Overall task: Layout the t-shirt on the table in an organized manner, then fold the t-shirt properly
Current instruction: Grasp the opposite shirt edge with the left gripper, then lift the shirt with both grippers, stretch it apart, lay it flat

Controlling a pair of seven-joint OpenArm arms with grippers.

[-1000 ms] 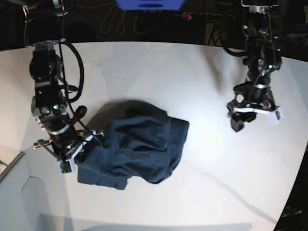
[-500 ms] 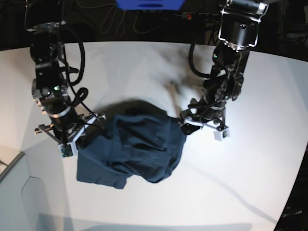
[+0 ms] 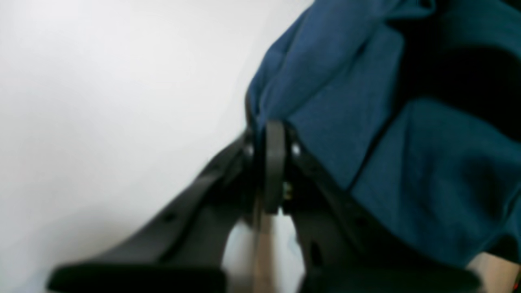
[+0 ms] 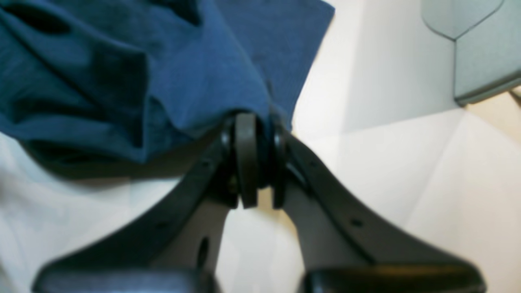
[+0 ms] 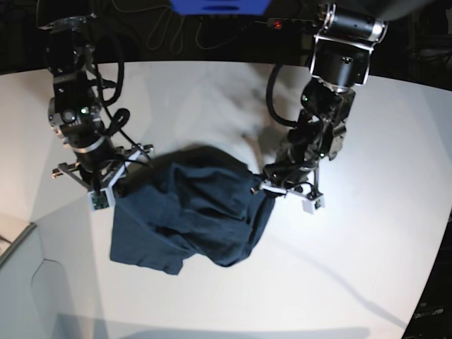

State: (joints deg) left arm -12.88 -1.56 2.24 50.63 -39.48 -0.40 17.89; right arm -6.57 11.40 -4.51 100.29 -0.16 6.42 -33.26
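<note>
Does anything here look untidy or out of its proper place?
Yes. The t-shirt lies bunched and creased on the table, not spread flat. The left claw and the right claw each pinch one edge.

The t-shirt lies bunched mid-table in the base view, the right tool at its left edge, the left tool seemingly pinching its right edge.
</note>
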